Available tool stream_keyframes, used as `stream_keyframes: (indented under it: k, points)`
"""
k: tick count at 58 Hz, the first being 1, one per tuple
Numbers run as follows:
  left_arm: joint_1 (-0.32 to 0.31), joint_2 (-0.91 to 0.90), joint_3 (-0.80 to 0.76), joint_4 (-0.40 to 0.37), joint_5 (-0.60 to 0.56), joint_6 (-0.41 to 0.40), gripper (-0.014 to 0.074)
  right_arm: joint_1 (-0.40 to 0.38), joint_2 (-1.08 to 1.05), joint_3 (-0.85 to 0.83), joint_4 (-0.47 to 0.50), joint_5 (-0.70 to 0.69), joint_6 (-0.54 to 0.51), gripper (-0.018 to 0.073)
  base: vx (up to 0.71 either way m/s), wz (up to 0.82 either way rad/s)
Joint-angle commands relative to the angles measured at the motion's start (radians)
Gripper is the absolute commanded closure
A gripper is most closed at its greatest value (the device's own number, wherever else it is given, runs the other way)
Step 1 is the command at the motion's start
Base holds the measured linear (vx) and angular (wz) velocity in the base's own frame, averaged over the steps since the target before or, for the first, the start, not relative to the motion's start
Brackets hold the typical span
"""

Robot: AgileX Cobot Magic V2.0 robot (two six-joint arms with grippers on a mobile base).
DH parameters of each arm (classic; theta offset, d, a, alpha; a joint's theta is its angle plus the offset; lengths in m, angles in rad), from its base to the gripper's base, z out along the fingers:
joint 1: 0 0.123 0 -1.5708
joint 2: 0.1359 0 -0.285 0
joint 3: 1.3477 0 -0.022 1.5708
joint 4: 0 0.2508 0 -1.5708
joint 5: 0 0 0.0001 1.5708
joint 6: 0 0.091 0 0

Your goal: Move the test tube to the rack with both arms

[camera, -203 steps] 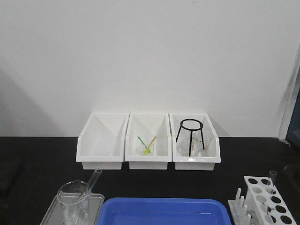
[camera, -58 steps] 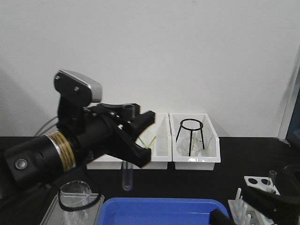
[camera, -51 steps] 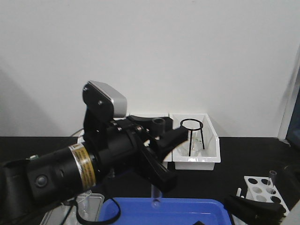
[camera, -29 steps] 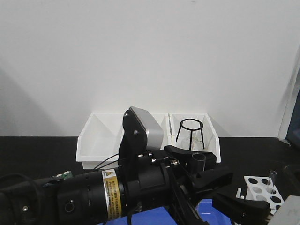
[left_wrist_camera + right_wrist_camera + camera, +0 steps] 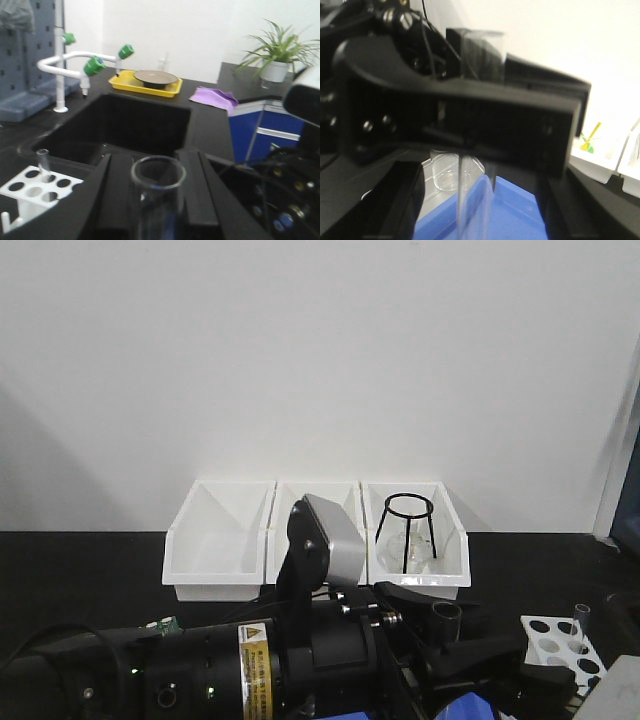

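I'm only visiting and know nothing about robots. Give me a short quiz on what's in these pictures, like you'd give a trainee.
1. True or false: the left gripper is clamped on the test tube.
2. How many tubes stand in the rack? A none, B one, C four.
3. Fill in: the tray beyond the sink is ____ in colour.
Key: 1 true; 2 B, one tube; 3 yellow.
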Motion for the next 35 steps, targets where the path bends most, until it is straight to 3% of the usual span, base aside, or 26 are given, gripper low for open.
stream_keyframes:
  k: [1,18,35]
  points:
    - [-0.005,-0.039,-0.036,-0.025,-0.06,-0.022,0.0603,-0.001,-0.008,-0.04,0.017,-0.095,-0.023,0.0079,0.0,0.0]
    - [-0.005,-0.039,-0.036,-0.02,-0.082,-0.023,0.0603,-0.001,-0.008,-0.04,0.041,-0.096,-0.031,0.0177,0.0,0.0]
    - [-0.005,-0.039,-0.036,-0.022,-0.087,-0.023,0.0596,-0.001,-0.008,-0.04,0.041,-0.094,-0.031,0.0507,0.0,0.0]
